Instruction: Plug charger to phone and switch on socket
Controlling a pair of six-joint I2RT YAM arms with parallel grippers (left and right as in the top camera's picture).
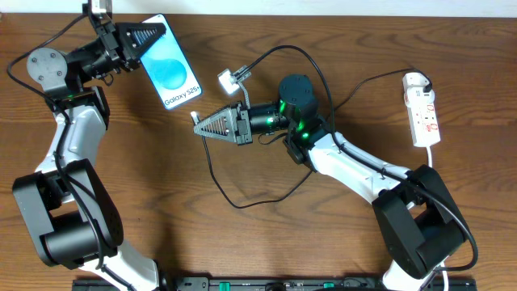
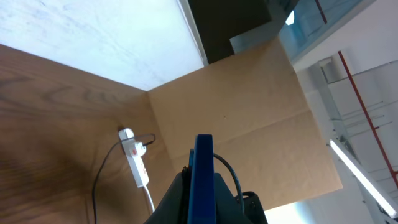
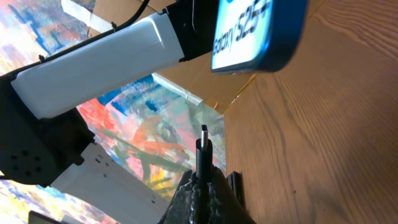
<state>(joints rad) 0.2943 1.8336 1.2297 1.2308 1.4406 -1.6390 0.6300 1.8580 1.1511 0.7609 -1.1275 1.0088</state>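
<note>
Right now my left gripper (image 1: 157, 34) is pinching the phone (image 1: 171, 69) by its top end. The phone is up off the bench (image 1: 323, 242) at the far left, screen facing up and showing blue. From the left wrist I see it edge on, clamped between the fingers (image 2: 177, 199).

My right gripper (image 1: 200, 125) is pressed together on the charger (image 3: 203, 144). It holds the lead just behind the small connector, which sticks out past the fingertips. It points left, towards the phone's lower end. From the right wrist the connector is near that end but apart from it, a little below and not in the port.

I can see the charger's black lead looping over the bench under and behind the right arm.

At the far right the socket (image 1: 424, 113) lies flat on the bench, well apart from both grippers. A plug (image 2: 140, 149) with a dark lead sits in its far end, probably the charger's. I cannot tell how its red switches are set.
</note>
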